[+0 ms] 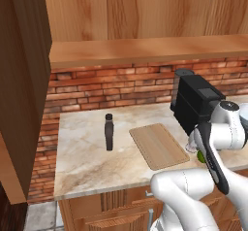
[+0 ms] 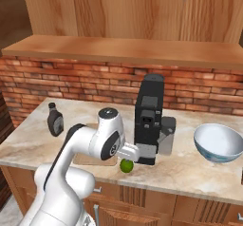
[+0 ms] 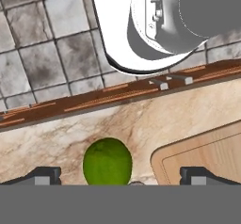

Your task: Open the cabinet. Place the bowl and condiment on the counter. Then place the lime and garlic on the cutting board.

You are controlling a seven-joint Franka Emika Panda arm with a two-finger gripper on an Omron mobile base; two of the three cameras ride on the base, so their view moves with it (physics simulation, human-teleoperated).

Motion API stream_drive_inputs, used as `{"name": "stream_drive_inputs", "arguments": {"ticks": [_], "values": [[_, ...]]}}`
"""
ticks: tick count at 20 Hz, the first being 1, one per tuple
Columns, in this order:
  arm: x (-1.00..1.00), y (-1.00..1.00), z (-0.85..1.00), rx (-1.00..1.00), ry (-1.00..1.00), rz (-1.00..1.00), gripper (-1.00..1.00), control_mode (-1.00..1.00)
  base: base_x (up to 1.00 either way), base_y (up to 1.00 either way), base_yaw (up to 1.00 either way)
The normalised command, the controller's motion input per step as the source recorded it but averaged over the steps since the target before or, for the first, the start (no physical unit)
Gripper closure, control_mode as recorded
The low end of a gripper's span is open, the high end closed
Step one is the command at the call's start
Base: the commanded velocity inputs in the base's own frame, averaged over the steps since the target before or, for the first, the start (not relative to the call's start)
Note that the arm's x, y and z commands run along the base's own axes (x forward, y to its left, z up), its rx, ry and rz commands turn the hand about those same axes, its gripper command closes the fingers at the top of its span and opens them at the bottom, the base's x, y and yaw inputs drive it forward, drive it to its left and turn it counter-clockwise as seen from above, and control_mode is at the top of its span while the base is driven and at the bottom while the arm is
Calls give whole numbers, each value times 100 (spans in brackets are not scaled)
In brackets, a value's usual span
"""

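Observation:
The lime (image 3: 107, 162) lies on the counter (image 3: 141, 119) near its front edge, just off a corner of the cutting board (image 3: 207, 155). My gripper (image 3: 121, 176) hangs open right above it, one fingertip on each side and not touching it. From the right base view the lime (image 2: 126, 165) sits under the gripper (image 2: 127, 157), in front of the coffee machine. The condiment (image 1: 109, 132) stands upright on the counter left of the cutting board (image 1: 159, 146). The bowl (image 2: 218, 143) rests on the counter at the right. The cabinet (image 1: 145, 11) hangs above, its door (image 1: 22, 89) swung open at the left. The garlic is partly in view, right beside the lime.
A black coffee machine (image 2: 149, 120) stands against the brick wall, close behind the gripper. The counter's front edge (image 3: 94, 100) with drawer fronts runs just beyond the lime. The open cabinet door juts out over the counter's left end.

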Motion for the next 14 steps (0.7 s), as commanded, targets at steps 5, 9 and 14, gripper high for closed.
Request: {"name": "stream_drive_inputs", "arguments": {"ticks": [5,9,14], "values": [[6,-10,-8,0,0,0,-100,-100,0,0,0],[16,-4,-11,0,0,0,-100,-100,0,0,0],[6,-9,-7,0,0,0,-100,-100,0,0,0]]}}
